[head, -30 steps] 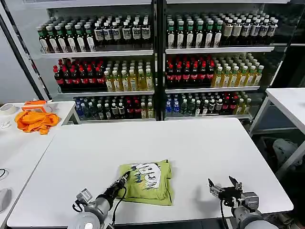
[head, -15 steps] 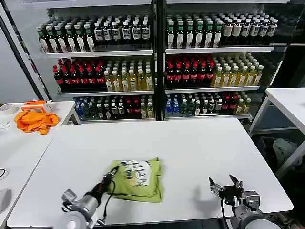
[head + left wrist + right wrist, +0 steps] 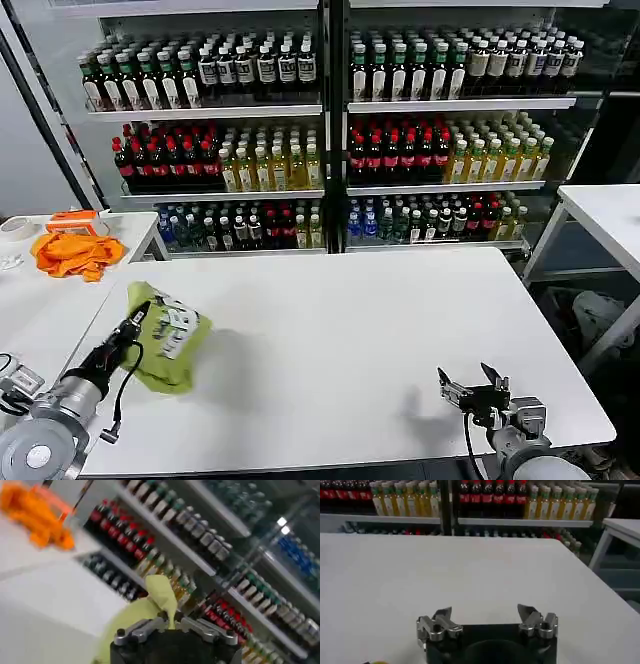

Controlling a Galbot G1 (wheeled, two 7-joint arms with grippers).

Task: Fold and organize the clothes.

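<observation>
t-shirt (image 3: 165, 335) seemingly in left pincer (image 3: 137, 316)

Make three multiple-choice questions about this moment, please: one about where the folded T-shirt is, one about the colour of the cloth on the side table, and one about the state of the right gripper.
1. Where is the folded yellow-green T-shirt?
A. At the left edge of the white table
B. At the table's centre
C. On the drinks shelf

2. What colour is the cloth heap on the side table?
A. Blue
B. Orange
C. White

3. What is the state of the right gripper?
A. Shut on the T-shirt
B. Shut on a bottle
C. Open and empty

Answers:
1. A: the head view shows the shirt at the table's left edge, held by the left gripper.
2. B: the heap is bright orange.
3. C: the right wrist view shows its fingers spread apart with nothing between them, above bare tabletop.
</observation>
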